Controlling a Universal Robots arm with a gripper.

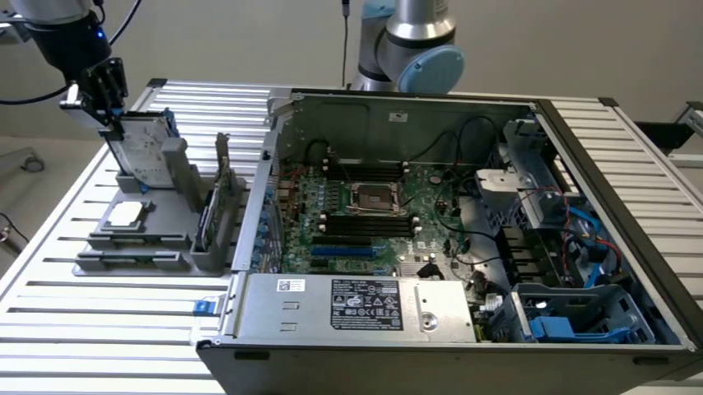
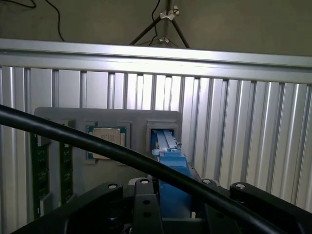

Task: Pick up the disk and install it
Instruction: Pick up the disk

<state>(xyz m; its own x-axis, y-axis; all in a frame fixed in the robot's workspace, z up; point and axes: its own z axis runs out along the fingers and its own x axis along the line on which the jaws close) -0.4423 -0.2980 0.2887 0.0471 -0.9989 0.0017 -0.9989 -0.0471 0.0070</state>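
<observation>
The disk (image 1: pixel 148 146) stands on edge in a slot of the grey holder (image 1: pixel 143 247) at the exterior view's left, its white label facing the exterior camera. My gripper (image 1: pixel 110 111) has come down on its top edge from above. In the wrist view the disk's blue carrier edge (image 2: pixel 170 163) runs down between the black fingers (image 2: pixel 146 204), which press against both of its sides; the gripper (image 2: pixel 173 195) is shut on the disk. The disk still sits in its slot.
On the same holder lie a small square chip (image 1: pixel 124 214) and upright cards (image 1: pixel 220 193). The open computer case (image 1: pixel 439 107) fills the exterior view's middle and right, with a blue drive cage (image 1: pixel 582 317) at its near right corner. A black cable (image 2: pixel 97 146) crosses the wrist view.
</observation>
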